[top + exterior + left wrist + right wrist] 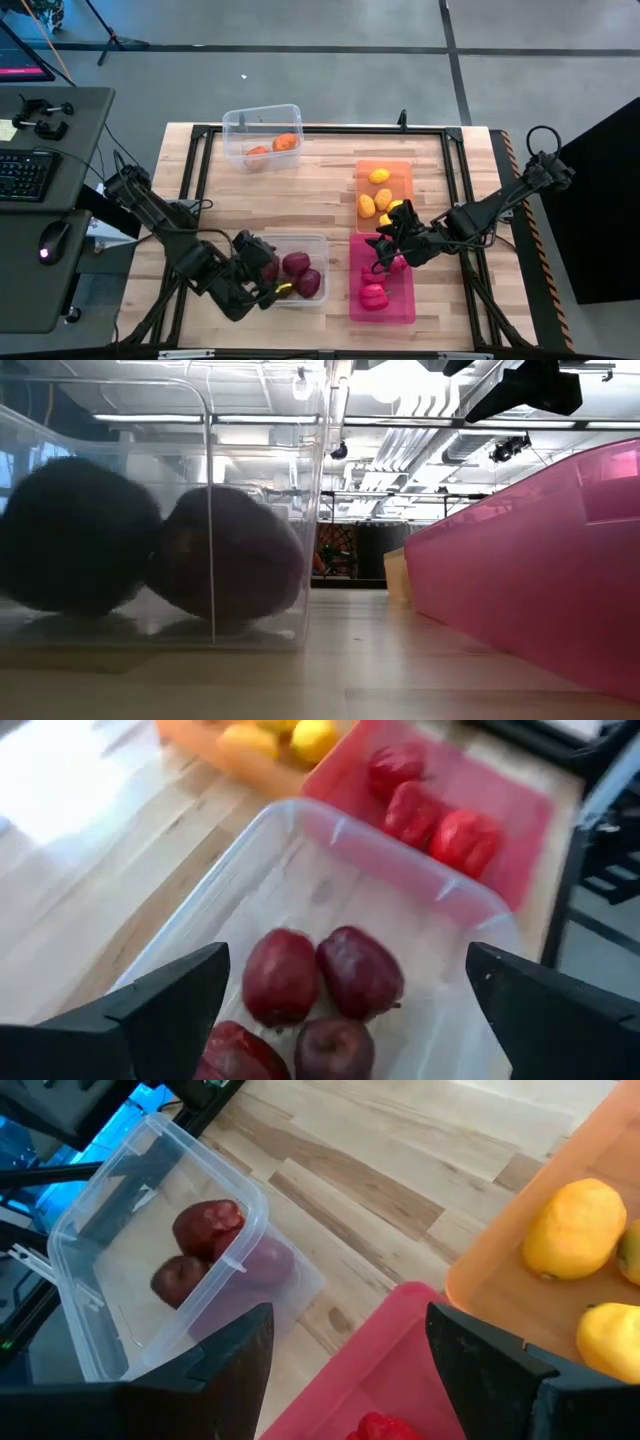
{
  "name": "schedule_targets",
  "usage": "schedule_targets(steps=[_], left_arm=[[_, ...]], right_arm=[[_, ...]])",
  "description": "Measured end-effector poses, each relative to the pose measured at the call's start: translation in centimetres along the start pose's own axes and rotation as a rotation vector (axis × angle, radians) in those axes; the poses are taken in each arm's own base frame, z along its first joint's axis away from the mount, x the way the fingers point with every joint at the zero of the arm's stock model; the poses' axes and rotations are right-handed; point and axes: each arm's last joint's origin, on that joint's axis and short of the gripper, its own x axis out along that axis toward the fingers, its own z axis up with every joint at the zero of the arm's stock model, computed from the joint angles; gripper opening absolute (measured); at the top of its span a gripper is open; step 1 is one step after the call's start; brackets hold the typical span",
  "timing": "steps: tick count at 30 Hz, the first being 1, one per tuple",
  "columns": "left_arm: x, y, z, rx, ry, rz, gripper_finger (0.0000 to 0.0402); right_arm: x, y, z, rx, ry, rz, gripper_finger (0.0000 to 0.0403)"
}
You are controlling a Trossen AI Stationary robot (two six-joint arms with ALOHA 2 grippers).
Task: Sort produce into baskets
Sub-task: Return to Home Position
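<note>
Four bins stand on the wooden table. A clear bin (262, 136) at the far side holds two orange pieces. The orange bin (384, 168) holds several yellow pieces (368, 205). The pink bin (380, 310) holds three pink-red pieces (430, 815). The near clear bin (318, 243) holds several dark maroon pieces (320, 975). My left gripper (262, 272) (345, 1010) is open and empty above that bin's left end. My right gripper (385, 245) (350, 1365) is open and empty above the pink bin's far end, next to the orange bin.
A black frame runs round the table's edge (320, 130). Bare wood (300, 200) lies between the far clear bin and the near bins. A desk with a keyboard and a mouse (50, 240) stands to the table's left. In the low view the near clear bin (150, 560) and the pink bin's wall (540, 560) fill the foreground.
</note>
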Motion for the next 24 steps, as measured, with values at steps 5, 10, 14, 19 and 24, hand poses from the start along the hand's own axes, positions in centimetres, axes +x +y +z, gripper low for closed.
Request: schedule_targets(steps=[5,10,14,19,24], left_arm=[[-3.0,0.0,-0.3,0.021,-0.071,-0.064,0.0391],[-6.6,0.1,-1.9,-0.002,-0.233,-0.102,0.0391],[-7.6,1.3,-3.7,-0.024,-0.369,-0.066,0.0390],[-6.6,4.9,-3.7,-0.034,-0.417,0.016,0.0390],[-6.5,10.0,-1.0,-0.005,-0.486,0.120,0.0390]], right_arm=[[0.0,0.0,0.0,0.028,0.011,0.007,0.0252],[0.0,0.4,0.1,0.051,0.019,0.049,0.0252],[0.0,0.8,0.2,0.074,0.007,0.086,0.0252],[0.0,0.8,0.2,0.073,0.015,0.089,0.0252],[-0.1,1.3,0.2,0.091,0.057,0.141,0.0252]])
